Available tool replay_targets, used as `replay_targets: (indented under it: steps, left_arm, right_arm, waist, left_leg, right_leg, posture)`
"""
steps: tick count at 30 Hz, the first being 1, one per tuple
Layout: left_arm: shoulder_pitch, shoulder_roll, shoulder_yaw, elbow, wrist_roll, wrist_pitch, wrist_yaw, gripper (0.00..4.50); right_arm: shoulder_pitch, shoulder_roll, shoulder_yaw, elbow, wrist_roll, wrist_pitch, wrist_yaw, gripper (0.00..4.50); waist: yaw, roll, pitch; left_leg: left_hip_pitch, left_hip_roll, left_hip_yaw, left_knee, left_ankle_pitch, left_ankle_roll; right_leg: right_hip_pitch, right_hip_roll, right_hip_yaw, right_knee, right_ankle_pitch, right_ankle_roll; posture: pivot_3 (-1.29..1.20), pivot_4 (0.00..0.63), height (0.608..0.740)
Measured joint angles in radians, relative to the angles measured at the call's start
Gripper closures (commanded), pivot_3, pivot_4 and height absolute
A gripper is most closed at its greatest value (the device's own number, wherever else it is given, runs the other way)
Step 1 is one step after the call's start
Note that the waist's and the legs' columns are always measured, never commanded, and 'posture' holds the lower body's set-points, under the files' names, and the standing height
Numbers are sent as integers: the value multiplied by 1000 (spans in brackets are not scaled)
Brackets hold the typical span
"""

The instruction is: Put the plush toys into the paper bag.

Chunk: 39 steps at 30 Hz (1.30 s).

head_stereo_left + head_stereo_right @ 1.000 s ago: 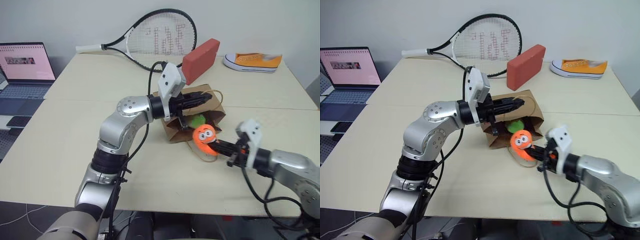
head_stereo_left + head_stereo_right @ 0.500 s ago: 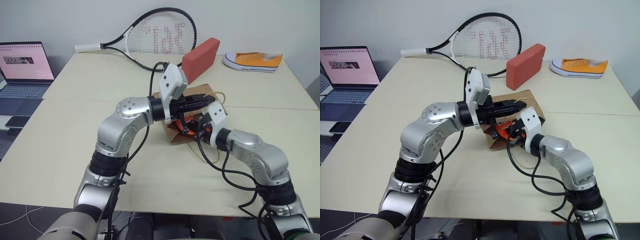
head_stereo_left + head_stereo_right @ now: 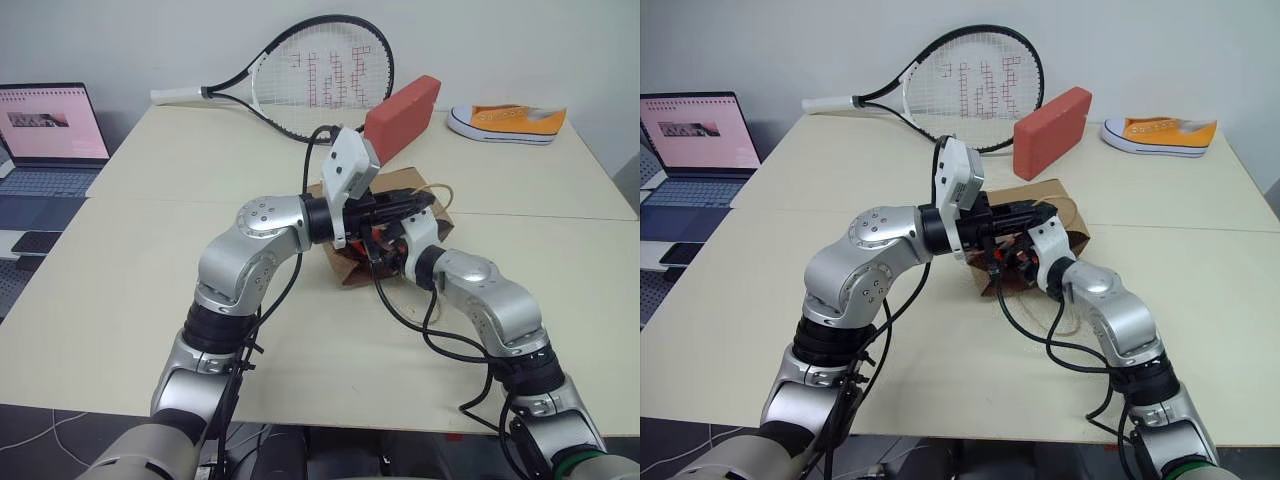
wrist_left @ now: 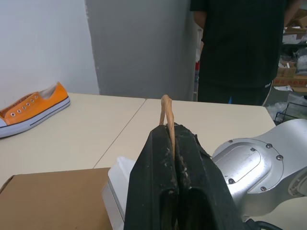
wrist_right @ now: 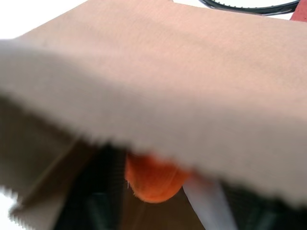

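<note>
The paper bag [image 3: 352,262] lies mid-bench, mouth toward the near edge. The left tool [image 4: 169,158] is clamped on its handle [image 4: 166,111], holding it open. The right tool [image 3: 1015,262] reaches inside, spread unreadable; the orange carrot [image 5: 152,178] sits just ahead within.
</note>
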Motion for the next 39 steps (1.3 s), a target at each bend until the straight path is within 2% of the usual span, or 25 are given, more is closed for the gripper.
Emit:
replay_targets:
  steps: [1, 2, 7, 13, 22, 28, 31, 33, 39]
  left_arm:
    - [0, 0, 0, 0, 0, 0, 0, 4500]
    - [0, 0, 0, 1, 0, 0, 0, 4500]
    - [-4, 0, 0, 19, 3, -4, 10, 4500]
    - [-9, 1, 2, 46, 15, -22, 25, 4500]
    - [-14, -3, 1, 79, 34, -34, 38, 4500]
    - [-19, -5, 1, 82, 37, -37, 40, 4500]
    - [-20, -1, 2, 82, 36, -38, 39, 4500]
    - [-20, 0, 2, 82, 36, -40, 39, 4500]
    - [-22, 0, 2, 82, 36, -49, 36, 4500]
  right_arm:
    - [4, 0, 3, 0, -7, -4, 1, 131]
    - [6, 0, 3, 0, -13, -6, 3, 56]
    - [18, -3, 3, -9, -30, -21, 18, 56]
    - [39, -50, -13, -115, 13, 34, 76, 56]
    - [121, -229, -129, -299, 141, 111, 221, 56]
    - [268, -382, -304, -414, 297, 140, 361, 56]
    - [382, -450, -384, -426, 314, 135, 391, 56]
    - [432, -456, -391, -410, 295, 116, 387, 56]
    - [446, -350, -295, -224, 148, 13, 255, 56]
  waist:
    - [0, 0, 0]
    - [0, 0, 0]
    - [0, 0, 0]
    - [0, 0, 0]
    - [1, 0, 0]
    - [4, 0, 0]
    - [4, 0, 0]
    - [1, 0, 0]
    - [0, 0, 0]
  left_leg:
    - [0, 0, 0, 0, 0, 0]
    - [0, 0, 0, 0, 0, 0]
    - [0, 0, 0, 0, 0, 0]
    - [0, 0, 0, 0, 0, 0]
    - [0, 0, 0, 0, 0, 0]
    - [0, 0, 0, 0, 0, 0]
    - [0, 0, 0, 0, 0, 0]
    - [0, 0, 1, 0, 0, 0]
    - [1, 0, 2, 0, 0, 0]
  right_leg:
    - [0, 0, 0, 0, 0, 0]
    - [0, 0, 0, 0, 0, 0]
    - [0, 0, 0, 0, 0, 0]
    - [0, 0, 0, 0, 0, 0]
    - [0, 0, 0, 0, 0, 0]
    - [0, 0, 0, -1, 0, 0]
    - [1, 0, 0, -1, 0, 0]
    - [1, 0, 0, -1, 0, 0]
    - [1, 0, 1, 0, 0, 0]
  posture:
    - [0, 150, 740]
    - [0, 150, 740]
    - [0, 150, 740]
    - [0, 150, 740]
    - [0, 150, 740]
    - [0, 150, 740]
    - [0, 150, 740]
    - [0, 150, 740]
    - [0, 150, 740]
